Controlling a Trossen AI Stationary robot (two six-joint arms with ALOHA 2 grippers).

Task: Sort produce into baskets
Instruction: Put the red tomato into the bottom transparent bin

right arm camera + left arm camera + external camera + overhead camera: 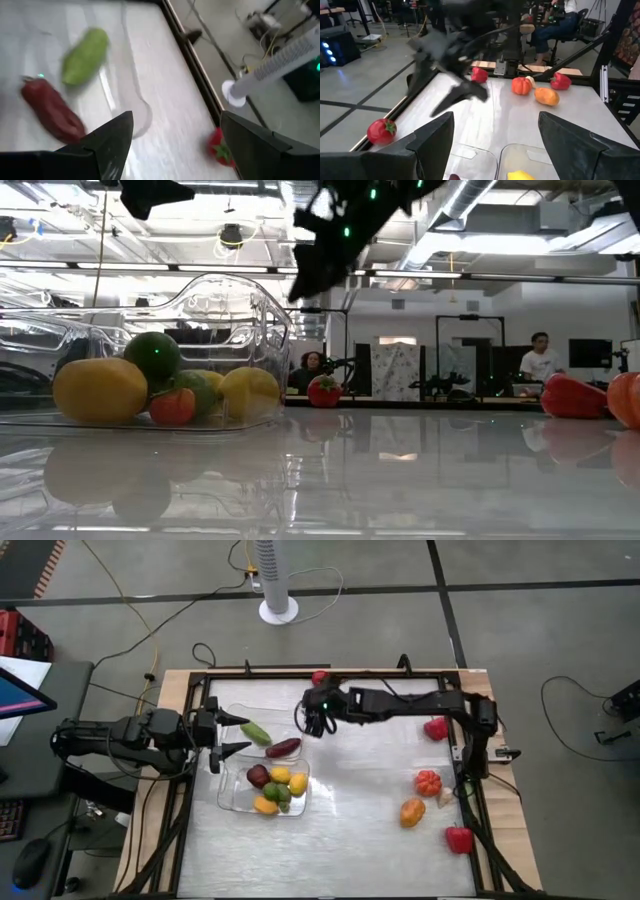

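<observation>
High view: right end effector (318,726) spread wide, empty, beside baskets (232,718); left end effector (232,735) open.

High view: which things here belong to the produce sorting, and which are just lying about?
Job:
- two clear baskets, one holding green and dark red pieces, the other a mixed pile
- loose produce on the table's right
- right gripper, open; left gripper, open

Lying about:
- white fan
- floor cables
</observation>
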